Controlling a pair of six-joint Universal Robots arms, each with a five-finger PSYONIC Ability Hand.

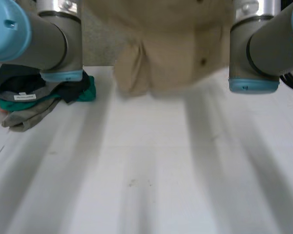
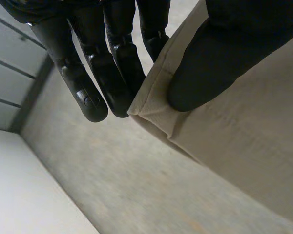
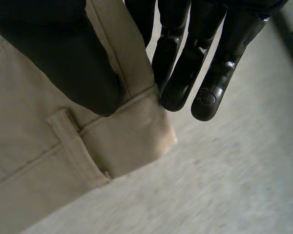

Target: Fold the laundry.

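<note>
Closest in, the left hand [image 2: 224, 58] is pinching a corner of a beige twill garment [image 2: 244, 146], its thumb pressing the stitched edge against the straight fingers [image 2: 115, 73] behind it. The right hand [image 3: 63, 53] is gripping the same garment at the waistband, thumb on the front just beside a sewn belt loop [image 3: 75, 146] and fingers backing the cloth. In the head view the beige twill garment [image 1: 171, 53] is hanging in the air between the left arm [image 1: 44, 39] and the right arm [image 1: 263, 48], over the far part of the white counter [image 1: 151, 170], not touching it as far as I can tell. A heap of dark, teal and grey clothes [image 1: 44, 97] is lying at the counter's left edge. The step in hand is probably spreading the piece flat before folding. Doing it well likely means holding both pinches firm and level, pulling the top edge taut, letting the hanging end meet the counter first, then drawing it back evenly, well clear of the heap.
</note>
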